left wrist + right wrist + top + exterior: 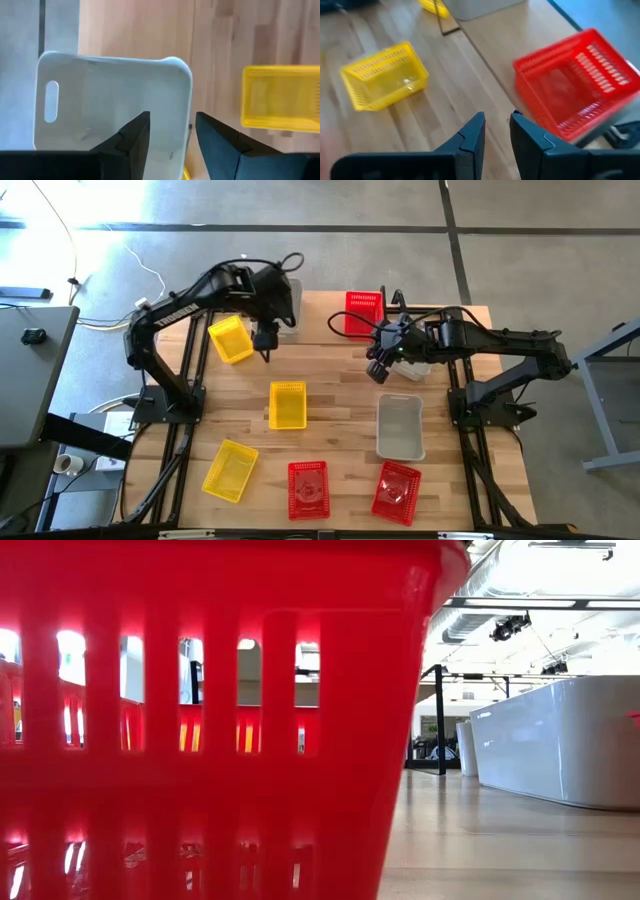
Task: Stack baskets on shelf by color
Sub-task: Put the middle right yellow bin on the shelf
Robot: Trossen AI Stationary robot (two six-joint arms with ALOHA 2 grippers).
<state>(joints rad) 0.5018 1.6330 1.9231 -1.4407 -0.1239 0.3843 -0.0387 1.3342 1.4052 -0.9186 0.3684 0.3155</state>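
Observation:
A pale grey basket sits on the shelf at the table's far edge. My left gripper hovers open just above it; in the left wrist view its fingers stand over the basket's wall without touching. A yellow basket lies beside it, and a red basket rests on the shelf farther right. My right gripper hangs open over the table near the red basket, with nothing between its fingers.
Loose on the table lie two yellow baskets, two red ones and two grey ones. A red basket fills the low view. Bare wood shows mid-table between the arms.

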